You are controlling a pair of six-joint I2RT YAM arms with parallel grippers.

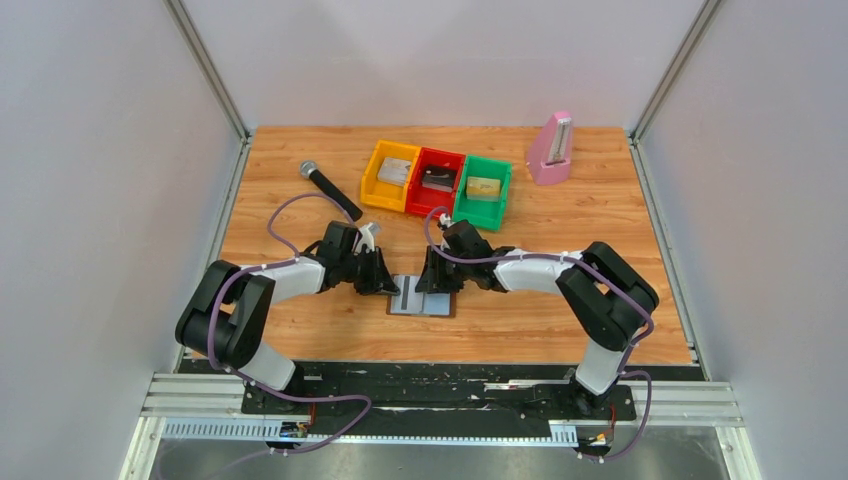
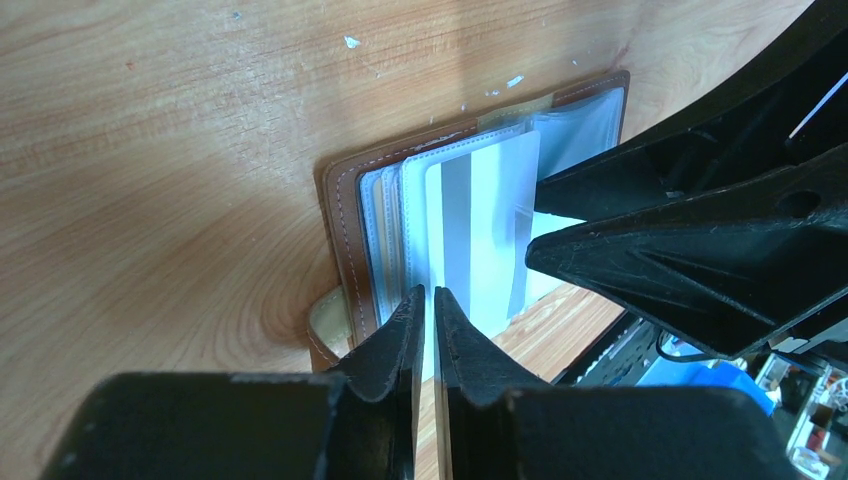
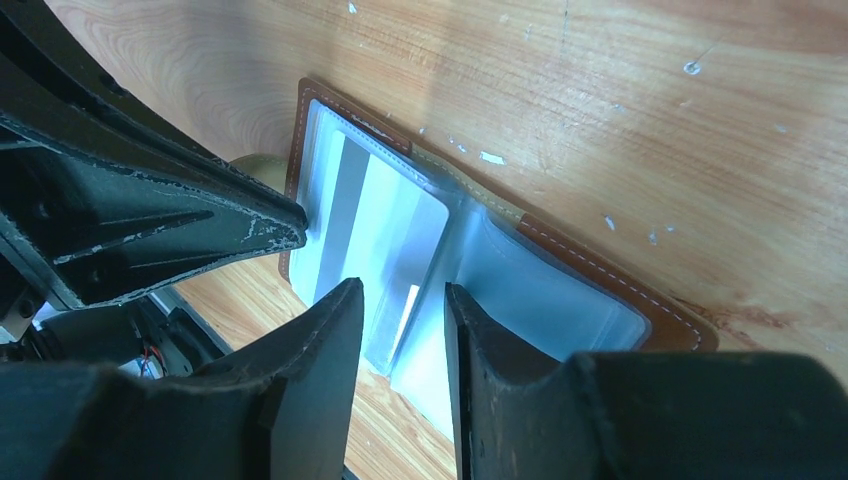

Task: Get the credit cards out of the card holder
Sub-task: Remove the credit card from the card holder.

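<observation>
The card holder [image 1: 421, 304] lies open on the wooden table between both arms, brown rim [image 2: 340, 225] around clear light-blue sleeves. A credit card [image 2: 480, 225] with a grey stripe sits in its left panel [image 3: 350, 215]. My left gripper [image 2: 430, 295] is at that card's near corner, its jaws drawn to a hairline slit with wood showing through. Whether it pinches the card's edge I cannot tell. My right gripper [image 3: 400, 295] stands open just above the centre fold, nothing clamped. In the top view the left gripper [image 1: 388, 283] and right gripper [image 1: 430, 280] face each other across the holder.
Behind the holder stand a yellow bin [image 1: 392, 175], a red bin [image 1: 435, 182] and a green bin [image 1: 483, 190], each with something inside. A black microphone [image 1: 330, 190] lies at the back left. A pink metronome [image 1: 550, 150] stands at the back right.
</observation>
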